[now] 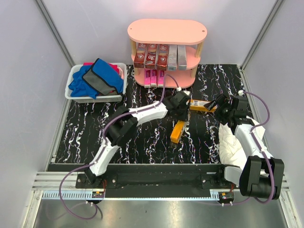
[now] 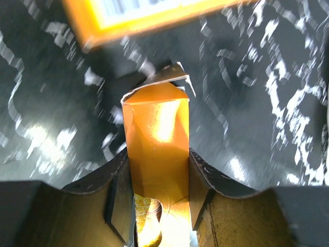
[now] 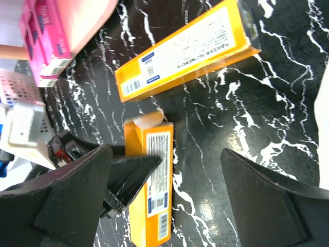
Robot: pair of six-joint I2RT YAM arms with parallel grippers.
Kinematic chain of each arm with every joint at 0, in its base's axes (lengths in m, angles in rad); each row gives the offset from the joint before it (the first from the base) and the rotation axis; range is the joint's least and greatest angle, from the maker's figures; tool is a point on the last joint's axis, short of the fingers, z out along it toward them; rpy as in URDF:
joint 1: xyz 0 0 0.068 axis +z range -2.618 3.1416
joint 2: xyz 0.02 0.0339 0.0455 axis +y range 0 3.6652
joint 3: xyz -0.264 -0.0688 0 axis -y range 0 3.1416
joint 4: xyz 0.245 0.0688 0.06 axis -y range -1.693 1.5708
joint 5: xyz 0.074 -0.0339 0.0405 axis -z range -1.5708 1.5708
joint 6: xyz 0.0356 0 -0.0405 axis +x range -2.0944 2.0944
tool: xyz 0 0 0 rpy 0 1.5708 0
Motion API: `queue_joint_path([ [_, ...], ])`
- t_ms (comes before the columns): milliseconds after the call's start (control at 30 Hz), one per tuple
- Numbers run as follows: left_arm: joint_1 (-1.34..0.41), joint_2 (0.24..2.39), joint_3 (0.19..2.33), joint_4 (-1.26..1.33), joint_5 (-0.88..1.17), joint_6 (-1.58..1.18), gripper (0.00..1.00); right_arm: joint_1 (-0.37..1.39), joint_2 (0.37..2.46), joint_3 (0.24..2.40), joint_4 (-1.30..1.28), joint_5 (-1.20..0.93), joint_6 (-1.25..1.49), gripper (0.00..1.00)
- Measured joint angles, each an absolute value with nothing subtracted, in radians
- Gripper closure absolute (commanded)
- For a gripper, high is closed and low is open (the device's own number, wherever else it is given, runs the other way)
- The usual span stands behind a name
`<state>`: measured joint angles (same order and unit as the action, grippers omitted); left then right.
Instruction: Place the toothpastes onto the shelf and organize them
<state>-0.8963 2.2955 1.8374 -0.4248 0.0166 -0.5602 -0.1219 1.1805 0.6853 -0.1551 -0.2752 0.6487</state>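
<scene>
Top view: shelf (image 1: 166,29) at the back, with dark red toothpastes (image 1: 151,54) on the middle tier and pink toothpastes (image 1: 153,76) below. White bin (image 1: 75,95) with cloths (image 1: 97,78) to its left. Near orange toothpaste (image 1: 178,131) and far orange toothpaste (image 1: 202,105) lie on the table.

Left wrist: left gripper (image 2: 157,206) is narrowed on the near orange toothpaste (image 2: 157,139), both fingers (image 2: 119,195) apparently pressing its sides.

Right wrist: right gripper (image 3: 165,152) gapes wide, holding nothing, by the right end of the far orange toothpaste.
</scene>
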Motion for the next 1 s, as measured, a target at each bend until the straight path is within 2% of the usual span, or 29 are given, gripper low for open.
queue_joint_path([
  [167, -0.870, 2.168, 1.682, -0.377, 0.056, -0.562, 0.62, -0.124, 1.163, 0.683, -0.144, -0.316, 0.655, 0.05],
  [433, -0.812, 1.835, 1.429, -0.197, 0.160, -0.596, 0.61, -0.125, 1.162, 0.652, -0.071, -0.434, 0.683, 0.00],
  [700, -0.627, 1.563, 1.084, 0.070, 0.366, -0.759, 0.58, -0.108, 1.105, 0.609, 0.073, -0.553, 0.753, 0.00],
  [800, -0.547, 1.502, 0.980, 0.139, 0.405, -0.829, 0.56, -0.054, 1.085, 0.607, 0.121, -0.566, 0.783, 0.00],
  [1000, -0.433, 1.314, 0.833, 0.227, 0.417, -0.955, 0.55, 0.186, 1.080, 0.615, 0.207, -0.558, 0.842, 0.00],
])
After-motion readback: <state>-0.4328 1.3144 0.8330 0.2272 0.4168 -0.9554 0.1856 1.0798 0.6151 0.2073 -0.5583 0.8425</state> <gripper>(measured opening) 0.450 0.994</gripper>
